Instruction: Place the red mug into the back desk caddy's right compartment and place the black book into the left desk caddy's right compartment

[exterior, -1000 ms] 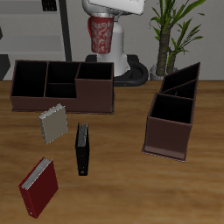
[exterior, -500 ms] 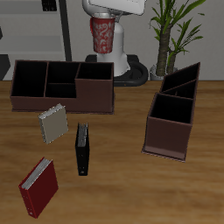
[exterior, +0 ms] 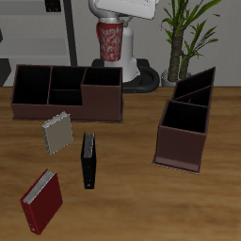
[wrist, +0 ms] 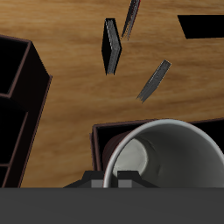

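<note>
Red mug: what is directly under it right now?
In the wrist view, the red mug hangs over the back desk caddy's right compartment; a dark strip of compartment interior shows beside it. The mug hides the rest of the floor.

I can see a red book (exterior: 41,200) with white pages standing upright near the table's (exterior: 132,202) front edge, toward one front corner. Farther back from it a grey-beige patterned book (exterior: 57,134) stands upright and slightly tilted — in the wrist view it shows as a thin grey sliver (wrist: 154,80). Behind the table's back edge stands a potted plant (exterior: 184,33) with long green leaves — and a grey shelf unit (exterior: 42,33) by the other back corner
</note>
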